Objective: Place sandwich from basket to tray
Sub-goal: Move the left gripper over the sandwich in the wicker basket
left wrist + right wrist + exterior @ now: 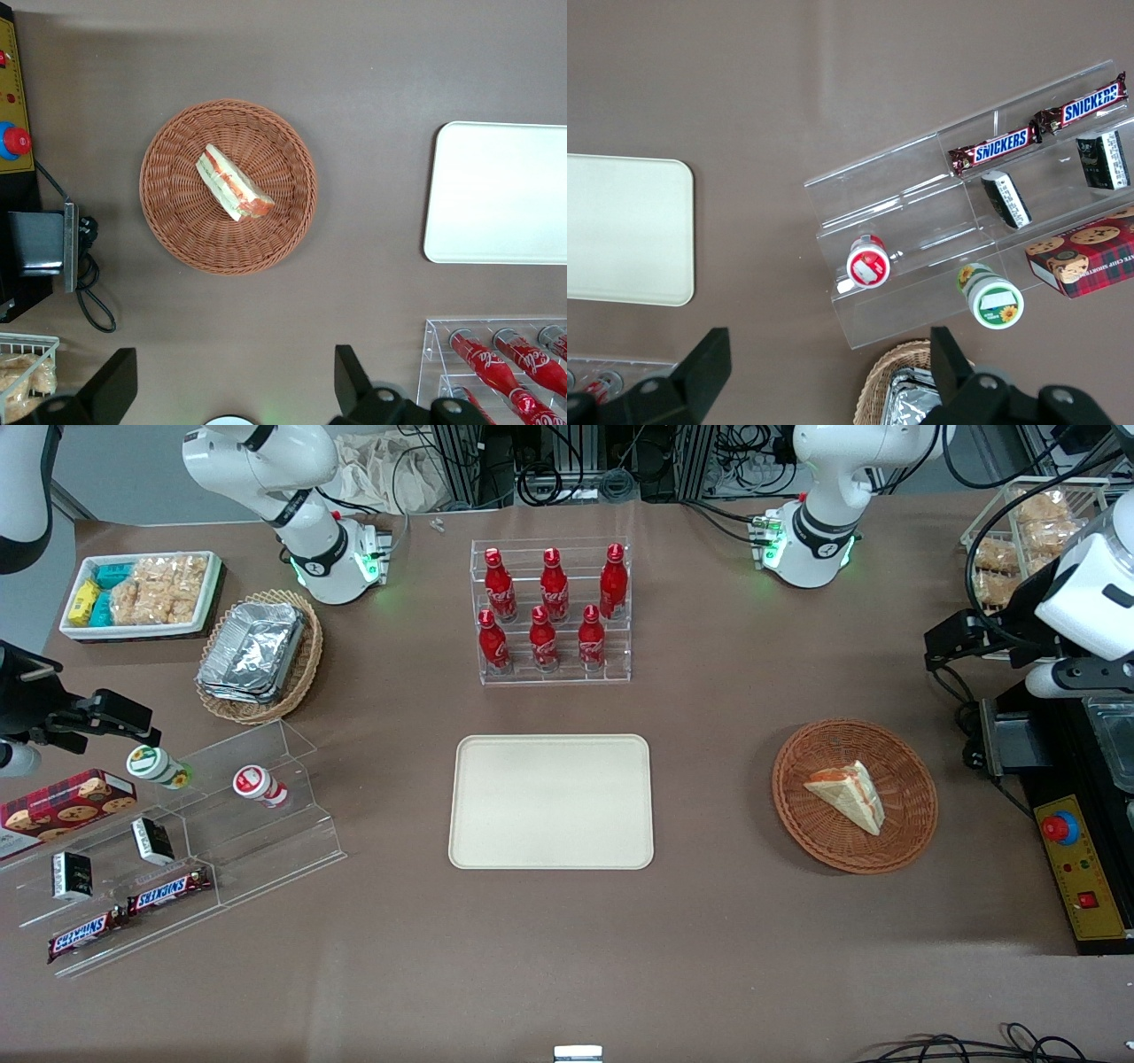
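Left wrist view: the gripper (230,390) is seen with its two dark fingers (111,385) spread wide apart and holding nothing, high above the table (372,71) and well clear of the basket (168,217). The sandwich (233,183) lies in the middle of that round wicker basket, on edge with its cut side up, with its long axis running on a slant across the line between the fingers, so a turn of the wrist is judged necessary before the fingers can close across its short width. In the front view the sandwich (848,794) rests in the basket (904,837) toward the working arm's end of the table, while the tray (551,801) lies bare near the middle of the table, well apart from the basket, with open tabletop between them. The gripper (952,646) hangs above the table edge at the working arm's end, farther from the front camera than the basket, so the sandwich must be reached by a move downward and toward that camera. Writing can be read on the two chocolate bars (168,888), marked SNICKERS, on the clear stand at the parked arm's end; the red bottles (553,607) carry white script too small to be read with certainty.
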Controlling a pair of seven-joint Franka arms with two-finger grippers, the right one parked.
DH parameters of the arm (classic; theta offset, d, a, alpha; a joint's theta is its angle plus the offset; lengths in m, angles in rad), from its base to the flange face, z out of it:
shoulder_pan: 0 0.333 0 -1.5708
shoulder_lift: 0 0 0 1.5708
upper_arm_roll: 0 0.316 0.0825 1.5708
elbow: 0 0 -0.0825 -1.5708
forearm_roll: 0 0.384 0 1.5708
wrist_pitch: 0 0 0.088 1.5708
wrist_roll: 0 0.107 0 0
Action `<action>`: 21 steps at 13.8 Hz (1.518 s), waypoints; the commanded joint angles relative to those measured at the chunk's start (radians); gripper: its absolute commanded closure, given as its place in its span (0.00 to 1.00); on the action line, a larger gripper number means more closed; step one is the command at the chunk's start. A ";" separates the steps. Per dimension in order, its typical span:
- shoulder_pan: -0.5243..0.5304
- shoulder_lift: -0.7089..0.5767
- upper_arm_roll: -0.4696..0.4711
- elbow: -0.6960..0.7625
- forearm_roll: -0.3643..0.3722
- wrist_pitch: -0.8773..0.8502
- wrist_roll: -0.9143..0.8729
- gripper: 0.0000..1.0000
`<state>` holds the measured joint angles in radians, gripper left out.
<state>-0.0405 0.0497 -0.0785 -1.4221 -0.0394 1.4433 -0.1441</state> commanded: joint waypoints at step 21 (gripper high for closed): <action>0.108 0.150 0.016 -0.655 -0.029 0.755 -0.413 0.00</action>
<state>0.0593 0.2029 -0.0548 -2.0423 -0.0328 2.1402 -0.5245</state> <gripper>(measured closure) 0.000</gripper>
